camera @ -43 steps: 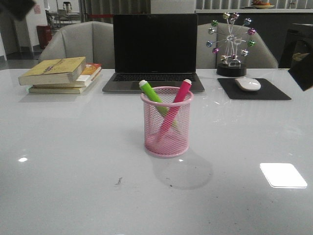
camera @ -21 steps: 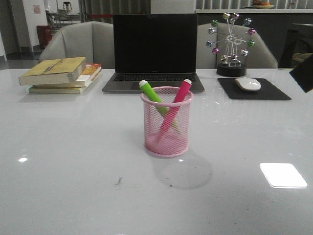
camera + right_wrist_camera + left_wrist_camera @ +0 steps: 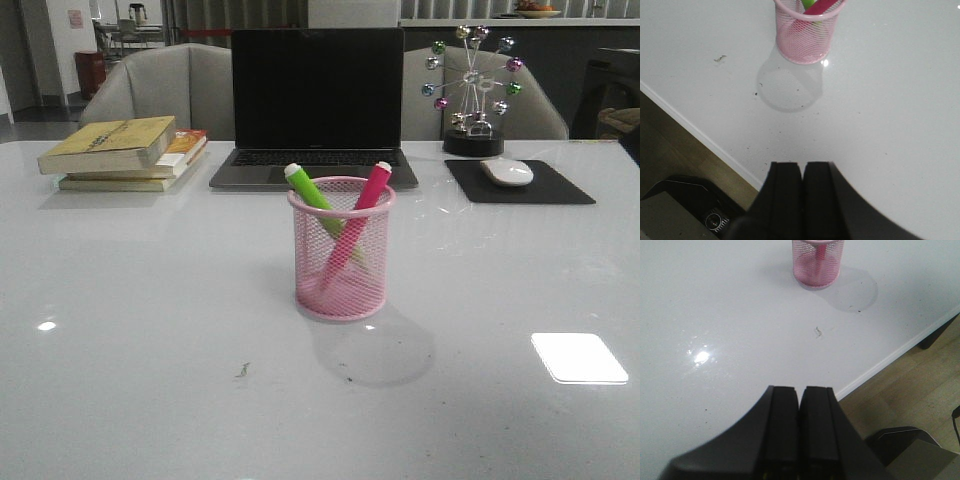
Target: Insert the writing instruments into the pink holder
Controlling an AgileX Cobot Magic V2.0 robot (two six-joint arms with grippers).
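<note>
Markers [image 3: 330, 215] crossed inside the pink holder [image 3: 341, 250].
Left gripper [image 3: 799, 405] and right gripper [image 3: 802, 177] both pressed closed, empty.

1. One pink holder [image 3: 341, 250] stands on the table [image 3: 150, 330].
2. Two writing instruments are inside the holder: one green marker [image 3: 308, 190] and one magenta marker [image 3: 368, 192].
3. Behind the holder: one laptop [image 3: 317, 100], one stack of three books [image 3: 125, 152], one mouse [image 3: 507, 171] on one black mouse pad [image 3: 560, 187], and one ornament with coloured balls [image 3: 472, 90].
4. Two tools show, one left tool [image 3: 799, 410] and one right tool [image 3: 802, 182].
</note>
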